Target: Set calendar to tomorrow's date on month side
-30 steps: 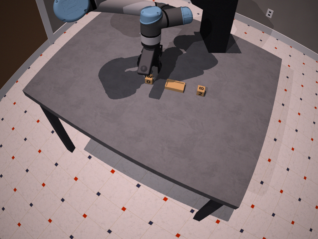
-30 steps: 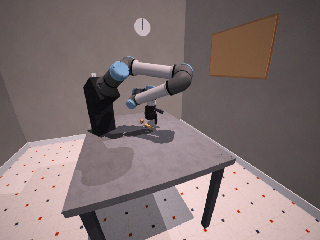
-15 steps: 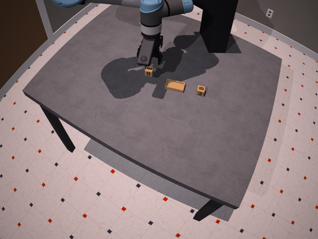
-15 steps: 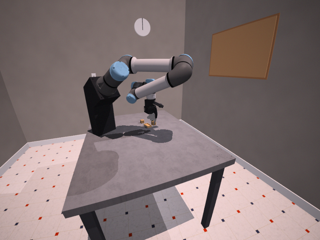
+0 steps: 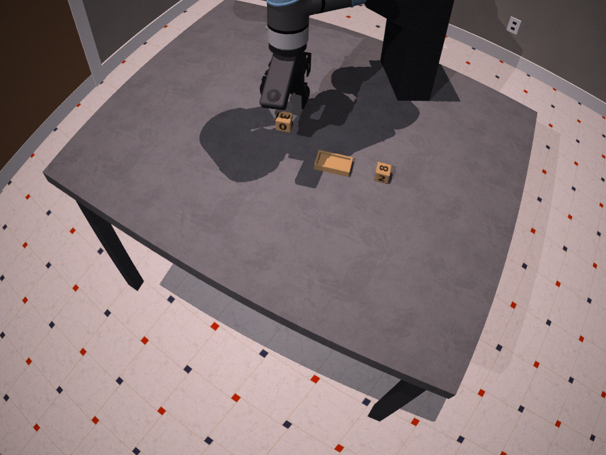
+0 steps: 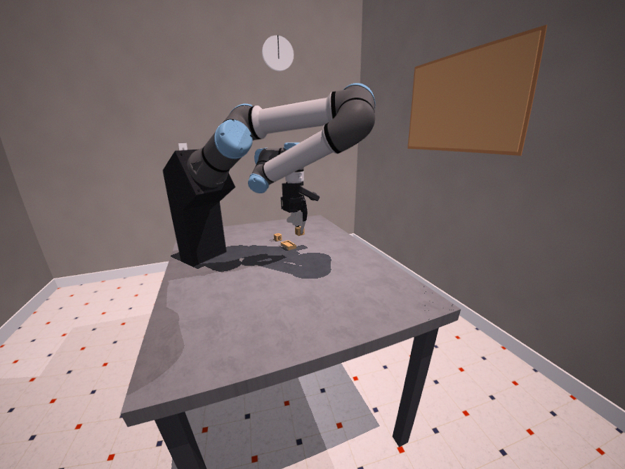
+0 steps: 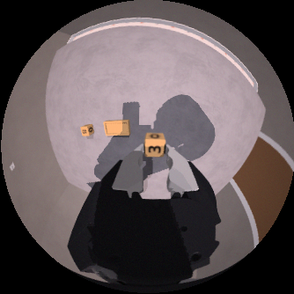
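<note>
My gripper [image 5: 285, 113] is shut on a wooden cube [image 5: 284, 122] with a 3 on top and a 0 on the side, and holds it above the table. In the wrist view the cube [image 7: 155, 144] sits between the fingertips with the 3 facing the camera. It also shows in the exterior view [image 6: 299, 230], off the table. The wooden tray [image 5: 333, 163] lies empty on the table, to the right of the held cube. A second cube [image 5: 383, 172] with 8 on top and 2 on the side stands on the table right of the tray.
The black robot base [image 5: 413, 46] stands at the back of the table. The tray [image 7: 116, 128] and the second cube [image 7: 87, 129] show to the left in the wrist view. The table edges are far from the objects.
</note>
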Robot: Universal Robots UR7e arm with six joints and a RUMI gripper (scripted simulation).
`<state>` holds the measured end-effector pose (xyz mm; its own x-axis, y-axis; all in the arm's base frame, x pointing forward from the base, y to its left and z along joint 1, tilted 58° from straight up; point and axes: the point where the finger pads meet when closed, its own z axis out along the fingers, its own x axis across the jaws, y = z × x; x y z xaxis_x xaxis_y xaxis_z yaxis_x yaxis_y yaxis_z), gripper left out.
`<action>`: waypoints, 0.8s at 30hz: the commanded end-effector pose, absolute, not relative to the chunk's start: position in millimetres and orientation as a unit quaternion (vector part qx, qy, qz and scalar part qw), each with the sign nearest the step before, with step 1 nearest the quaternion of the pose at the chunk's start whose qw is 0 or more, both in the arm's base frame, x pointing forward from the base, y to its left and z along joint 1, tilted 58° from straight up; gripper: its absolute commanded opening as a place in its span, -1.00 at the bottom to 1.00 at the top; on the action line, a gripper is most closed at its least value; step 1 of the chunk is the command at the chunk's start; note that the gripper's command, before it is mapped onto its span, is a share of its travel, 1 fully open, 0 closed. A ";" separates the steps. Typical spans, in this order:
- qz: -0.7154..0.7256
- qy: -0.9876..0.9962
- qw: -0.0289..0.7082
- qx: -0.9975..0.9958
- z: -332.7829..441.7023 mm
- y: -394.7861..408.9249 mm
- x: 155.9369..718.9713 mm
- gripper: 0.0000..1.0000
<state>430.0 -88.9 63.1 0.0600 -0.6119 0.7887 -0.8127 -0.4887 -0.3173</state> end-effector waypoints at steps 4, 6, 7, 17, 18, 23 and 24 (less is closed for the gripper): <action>0.474 -0.495 0.106 0.720 64.6 -87.4 428.9 -0.78; 0.474 -0.495 0.106 0.720 64.2 -87.1 429.0 -0.78; 0.474 -0.495 0.106 0.720 63.3 -86.3 429.1 -0.78; 0.469 -0.499 0.104 0.721 29.7 -57.3 430.0 -0.78; 0.468 -0.499 0.104 0.721 22.9 -51.3 429.5 -0.78; 0.470 -0.498 0.105 0.721 -9.7 -22.4 422.9 -0.78; 0.471 -0.498 0.105 0.721 -14.9 -17.8 421.2 -0.78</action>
<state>425.0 -42.3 12.4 0.0753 -0.6285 0.7741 -0.8168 -0.4842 -0.3137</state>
